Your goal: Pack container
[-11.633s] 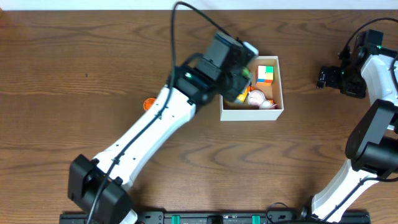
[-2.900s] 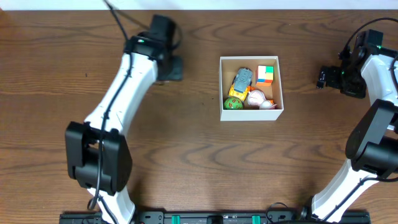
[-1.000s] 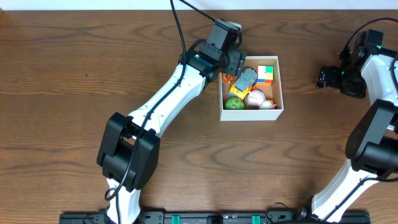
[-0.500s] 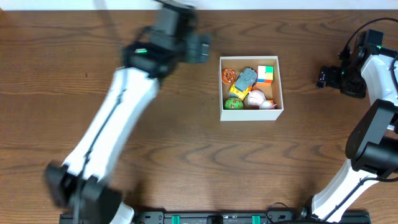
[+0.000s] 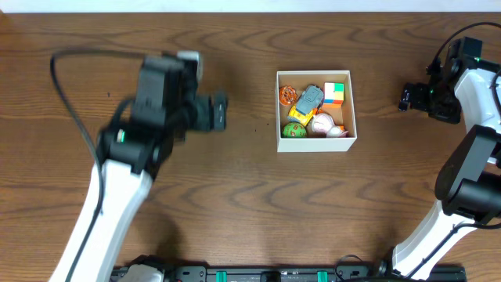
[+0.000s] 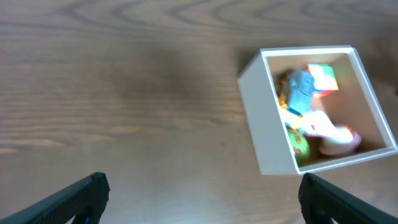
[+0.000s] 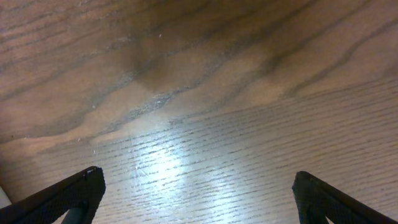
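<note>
The container (image 5: 314, 143), a square white box with a tan inside, sits right of the table's middle and holds several small toys: an orange disc (image 5: 287, 95), a yellow and grey car (image 5: 306, 102), a coloured cube (image 5: 334, 93), a green ball (image 5: 293, 130) and pink-white pieces. The left wrist view shows the container (image 6: 267, 143) at the right. My left gripper (image 5: 219, 111) hangs open and empty left of the box, well apart from it. Over bare wood my left gripper (image 6: 200, 196) has its jaws wide. My right gripper (image 5: 407, 97) is open and empty to the right of the box; in its own view the right gripper (image 7: 199, 196) spans only bare table.
The brown wooden table (image 5: 250, 204) stretches all round the box. A black rail (image 5: 258, 274) runs along the front edge. The right arm's white links (image 5: 470, 157) stand at the table's right side.
My left gripper opened and let the orange disc go into the container, then swung away left across the table. The right arm has not moved.
</note>
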`<action>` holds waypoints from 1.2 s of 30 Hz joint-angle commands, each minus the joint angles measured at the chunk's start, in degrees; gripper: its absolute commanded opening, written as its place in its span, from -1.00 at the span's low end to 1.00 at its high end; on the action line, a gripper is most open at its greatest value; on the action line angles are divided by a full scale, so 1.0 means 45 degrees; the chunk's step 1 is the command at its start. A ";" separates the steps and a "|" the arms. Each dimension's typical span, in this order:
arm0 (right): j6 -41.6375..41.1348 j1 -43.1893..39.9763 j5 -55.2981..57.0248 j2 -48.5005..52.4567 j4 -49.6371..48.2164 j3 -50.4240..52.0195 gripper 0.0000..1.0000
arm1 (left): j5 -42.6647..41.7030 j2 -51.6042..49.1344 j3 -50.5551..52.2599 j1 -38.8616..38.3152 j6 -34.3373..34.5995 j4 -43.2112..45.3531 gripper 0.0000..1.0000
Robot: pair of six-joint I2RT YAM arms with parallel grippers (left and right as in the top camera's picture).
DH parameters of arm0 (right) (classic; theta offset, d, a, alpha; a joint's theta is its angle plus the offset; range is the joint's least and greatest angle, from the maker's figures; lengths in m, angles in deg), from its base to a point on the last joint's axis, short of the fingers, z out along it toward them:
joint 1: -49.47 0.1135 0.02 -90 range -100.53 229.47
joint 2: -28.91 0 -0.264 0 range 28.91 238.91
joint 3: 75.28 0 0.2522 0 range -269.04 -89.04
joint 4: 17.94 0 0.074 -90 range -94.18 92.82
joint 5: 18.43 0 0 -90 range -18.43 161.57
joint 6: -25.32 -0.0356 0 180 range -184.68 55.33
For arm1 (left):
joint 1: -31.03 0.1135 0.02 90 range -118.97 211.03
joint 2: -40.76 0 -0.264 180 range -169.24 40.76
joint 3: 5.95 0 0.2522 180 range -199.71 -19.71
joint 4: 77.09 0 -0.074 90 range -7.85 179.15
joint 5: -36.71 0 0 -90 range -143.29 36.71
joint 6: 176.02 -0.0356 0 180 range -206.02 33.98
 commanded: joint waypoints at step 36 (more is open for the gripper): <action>-0.0170 -0.0058 0.0034 -0.0010 0.0015 0.0034 0.98 | -0.1797 0.3954 0.4104 0.0034 -0.3259 0.0544 0.96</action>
